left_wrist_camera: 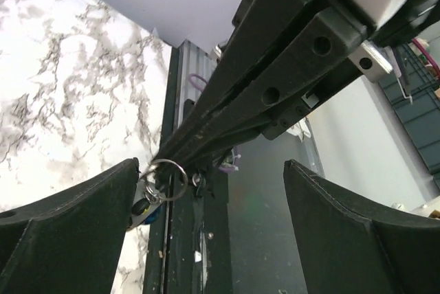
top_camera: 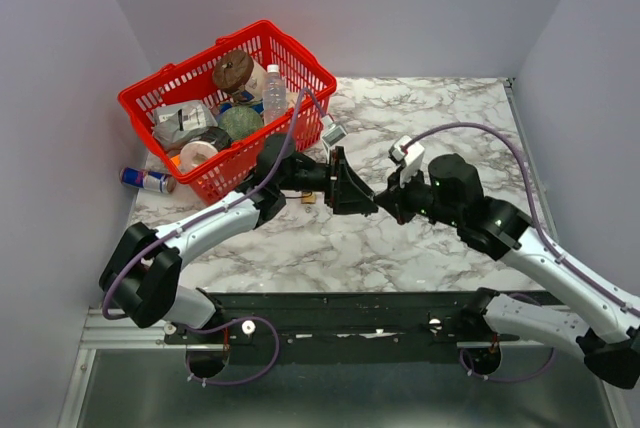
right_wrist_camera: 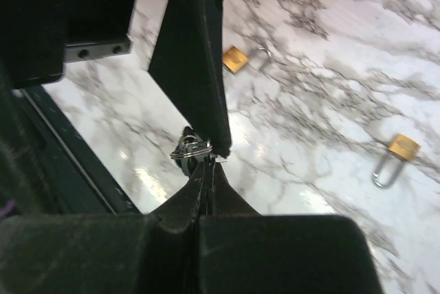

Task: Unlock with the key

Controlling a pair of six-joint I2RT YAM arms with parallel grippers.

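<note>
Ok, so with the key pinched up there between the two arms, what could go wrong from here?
The right end effector seems to pinch only the ring at its very fingertips, so the key dangles and could swing or slip out.
The left end effector stands open around that tip; closing might clash fingers or miss the tiny key.
Both brass padlocks lie loose on the marble table, so one may slide when pushed.

The top external camera looks steeply down from high behind the black base rail (top_camera: 340,310), with the red basket (top_camera: 228,98) at far left. The right wrist camera, close in, faces that basket. The left wrist camera faces away from it, toward the rail. Both wrist views share the key (left_wrist_camera: 146,206).
</note>
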